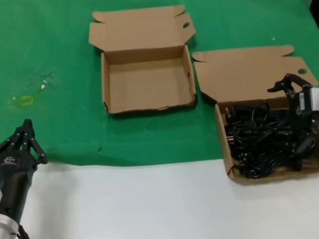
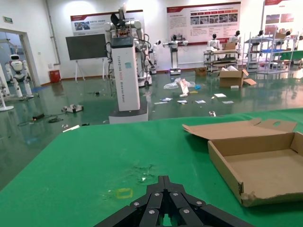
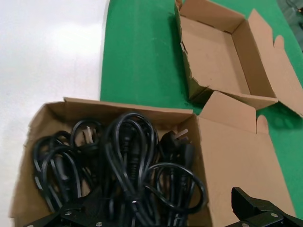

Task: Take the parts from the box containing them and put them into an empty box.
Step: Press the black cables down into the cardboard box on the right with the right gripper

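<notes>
From the head camera, two brown cardboard mailer boxes lie open on the green mat (image 1: 54, 44). The empty box (image 1: 147, 80) sits toward the far middle with its tabbed lid folded flat behind it. The box of cables (image 1: 272, 135) sits to its right and nearer, straddling the edge where the mat meets the white table (image 1: 126, 207); a tangle of black power cords (image 1: 262, 143) fills it. The right gripper (image 1: 300, 124) hangs over the right side of that box with its fingers spread wide, one tip above the lid and the other down among the cords, though whether it touches them cannot be told. The left gripper (image 1: 28, 141) waits at the near left over the mat's edge, fingers drawn together and holding nothing.

The left wrist camera looks along the closed left gripper (image 2: 163, 182) across the mat to a yellow mark (image 2: 124, 193) and the side wall of the empty box (image 2: 258, 163). Beyond the table it shows a hall with a white pillar stand (image 2: 125, 71) and humanoid robots.

The right wrist camera looks down into the cords (image 3: 128, 161), where a plug (image 3: 176, 138) with bare prongs shows near the lid hinge. The right gripper (image 3: 156, 215) has its dark fingers set far apart, one over the cords and one over the lid. The empty box (image 3: 220, 56) lies beyond.
</notes>
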Robot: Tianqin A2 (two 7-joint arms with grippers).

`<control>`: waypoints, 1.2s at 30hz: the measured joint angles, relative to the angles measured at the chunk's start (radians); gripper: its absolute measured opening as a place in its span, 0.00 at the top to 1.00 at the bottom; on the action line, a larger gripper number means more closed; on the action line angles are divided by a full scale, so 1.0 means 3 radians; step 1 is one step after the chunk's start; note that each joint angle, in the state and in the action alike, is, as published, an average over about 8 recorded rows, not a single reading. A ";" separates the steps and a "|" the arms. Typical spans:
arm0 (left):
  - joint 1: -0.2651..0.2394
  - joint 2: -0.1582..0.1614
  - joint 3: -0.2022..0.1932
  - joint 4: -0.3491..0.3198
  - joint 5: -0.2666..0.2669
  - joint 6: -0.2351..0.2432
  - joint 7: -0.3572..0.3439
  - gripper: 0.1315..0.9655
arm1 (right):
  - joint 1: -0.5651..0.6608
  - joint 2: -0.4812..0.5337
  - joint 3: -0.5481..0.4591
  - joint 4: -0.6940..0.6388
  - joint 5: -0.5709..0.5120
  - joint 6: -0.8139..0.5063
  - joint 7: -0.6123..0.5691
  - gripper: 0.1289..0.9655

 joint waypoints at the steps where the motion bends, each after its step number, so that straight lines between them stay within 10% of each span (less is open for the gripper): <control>1: 0.0000 0.0000 0.0000 0.0000 0.0000 0.0000 0.0000 0.99 | 0.0039 -0.0037 -0.0007 -0.0055 -0.0024 -0.0012 -0.0039 0.00; 19: 0.0000 0.0000 0.0000 0.0000 0.0000 0.0000 -0.0001 0.99 | 0.0161 -0.0204 -0.0012 -0.0153 -0.0264 -0.0143 -0.0113 0.02; 36: 0.0000 0.0000 0.0000 0.0000 0.0000 0.0000 -0.0001 0.99 | -0.0010 -0.0089 0.0059 0.0069 -0.0362 -0.0179 0.0030 0.25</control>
